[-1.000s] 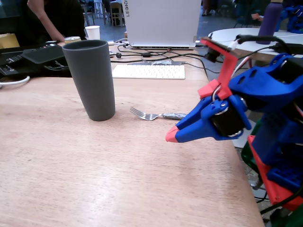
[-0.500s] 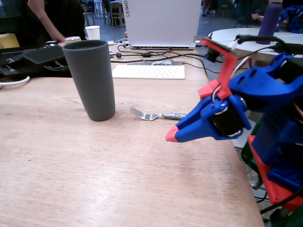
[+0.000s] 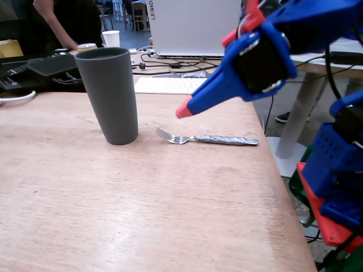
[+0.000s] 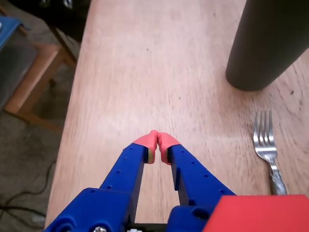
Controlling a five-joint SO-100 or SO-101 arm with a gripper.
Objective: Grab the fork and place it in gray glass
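To the right of the closed jaws in the wrist view, the fork [image 4: 267, 145] is seen flat on the table, below the gray glass [image 4: 270, 43]. The gripper [image 4: 157, 139] holds nothing; jaws should be opened and centred over the foil handle.

You see a matt dark-gray opaque tumbler [image 3: 109, 95] on the pale, grained wooden table [image 3: 113, 204]; the shiny silver metal fork [image 3: 207, 138] has what looks like crinkled foil round its handle; the blue-and-red gripper [image 4: 157, 140] seems smooth plastic.
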